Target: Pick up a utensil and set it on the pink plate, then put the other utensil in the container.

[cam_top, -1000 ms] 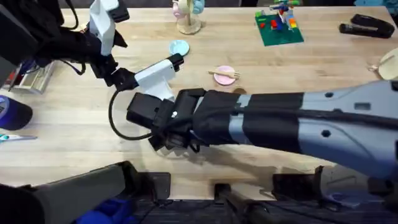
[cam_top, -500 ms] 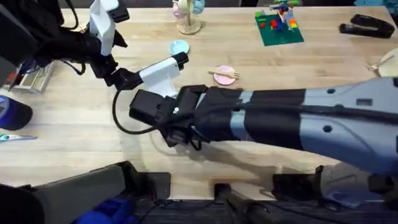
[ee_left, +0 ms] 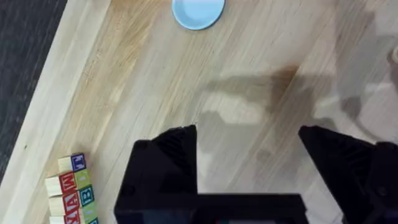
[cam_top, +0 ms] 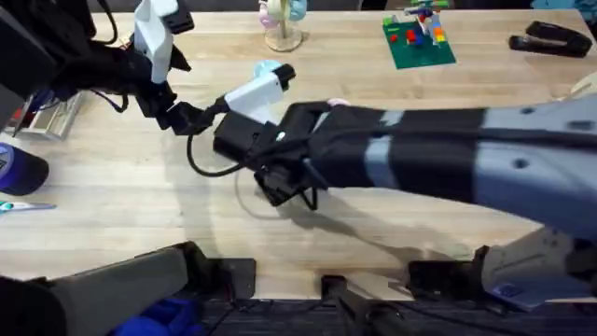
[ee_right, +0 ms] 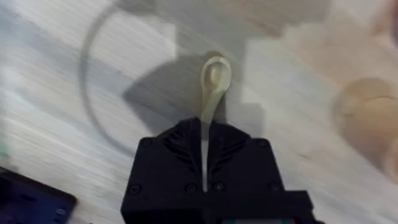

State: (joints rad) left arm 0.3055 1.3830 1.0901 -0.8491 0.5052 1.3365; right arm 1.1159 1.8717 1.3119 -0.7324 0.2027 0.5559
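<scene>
My right gripper (ee_right: pixel 204 134) is shut on the slim handle of the pale wooden spoon (ee_right: pixel 213 81), whose bowl sticks out ahead of the fingers above the table. In the overhead view that gripper (cam_top: pixel 277 187) hangs left of centre, and its arm crosses the table from the right. The tan container (ee_right: pixel 367 118) shows blurred to one side of the spoon. The arm hides the pink plate and the fork from the overhead camera. My left gripper (ee_left: pixel 249 149) is open with nothing in it, and it hovers over bare wood at the far left (cam_top: pixel 283 75).
A light blue plate (cam_top: pixel 268 69) lies just beside the left gripper, and the left wrist view has the plate (ee_left: pixel 198 11) ahead of the fingers. Alphabet blocks (ee_left: pixel 71 186) sit near the table's left edge. A green brick plate (cam_top: pixel 418 37) and a black stapler (cam_top: pixel 546 39) are at the back right.
My right arm has swung away from the front edge and to the right with the spoon, and it now covers the pink plate and fork. The left gripper stayed where it was.
</scene>
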